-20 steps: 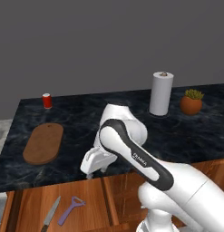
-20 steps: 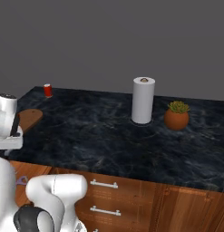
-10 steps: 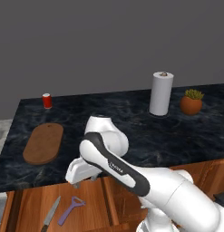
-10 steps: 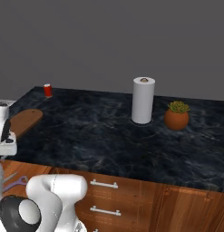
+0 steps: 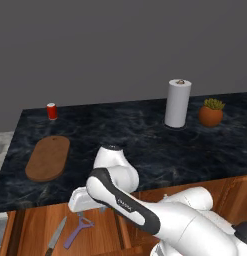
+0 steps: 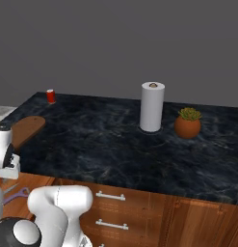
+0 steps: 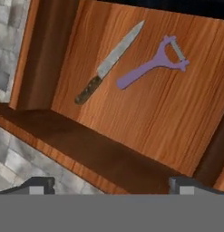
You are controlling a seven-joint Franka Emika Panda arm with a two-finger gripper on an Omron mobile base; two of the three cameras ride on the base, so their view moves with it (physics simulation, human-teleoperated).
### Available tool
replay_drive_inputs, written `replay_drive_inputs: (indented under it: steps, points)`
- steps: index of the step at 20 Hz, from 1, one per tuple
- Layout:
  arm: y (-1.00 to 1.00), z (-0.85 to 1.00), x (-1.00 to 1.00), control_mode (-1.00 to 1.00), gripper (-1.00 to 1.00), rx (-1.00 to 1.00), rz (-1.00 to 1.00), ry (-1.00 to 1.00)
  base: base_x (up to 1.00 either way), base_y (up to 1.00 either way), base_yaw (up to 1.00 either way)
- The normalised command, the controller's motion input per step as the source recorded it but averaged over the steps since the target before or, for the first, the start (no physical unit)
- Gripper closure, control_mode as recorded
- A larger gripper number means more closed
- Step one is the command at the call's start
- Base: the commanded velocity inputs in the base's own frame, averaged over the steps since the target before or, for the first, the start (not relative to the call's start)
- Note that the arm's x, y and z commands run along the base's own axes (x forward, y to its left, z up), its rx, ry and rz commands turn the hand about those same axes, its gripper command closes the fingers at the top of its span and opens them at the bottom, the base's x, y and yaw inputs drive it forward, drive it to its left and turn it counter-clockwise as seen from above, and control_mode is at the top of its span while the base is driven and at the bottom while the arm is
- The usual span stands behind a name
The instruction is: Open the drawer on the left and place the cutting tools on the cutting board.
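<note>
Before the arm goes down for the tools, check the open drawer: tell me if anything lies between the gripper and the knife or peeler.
Nothing visible does. The drawer is pulled open; the knife and the peeler lie bare and apart on its floor. The open gripper looks down at them.

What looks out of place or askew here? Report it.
Nothing is spilled or damaged. The reddish-brown wooden drawer stands open, and the silver-bladed knife with dark handle and the purple Y-headed peeler lie loose inside it at slants, apart from each other. The oblong brown wooden cutting board on the dark marble counter holds nothing yet.
</note>
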Motion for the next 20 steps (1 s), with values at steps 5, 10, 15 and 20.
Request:
replay_drive_inputs:
  steps: [5,10,15,20]
  points:
    - [0.42,-0.47,0.22,-1.00,-1.00,0.00,-0.43,0.03,0.00,0.00,0.00]
    - [0.48,-0.33,0.66,-1.00,-1.00,-0.01,-0.37,0.11,0.00,0.00,0.00]
    - [0.32,-0.34,0.86,-1.00,-1.00,-0.06,-0.13,0.23,0.00,0.00,0.00]
    - [0.28,-0.12,0.26,-1.00,-1.00,-0.11,0.01,0.18,0.00,0.00,0.00]
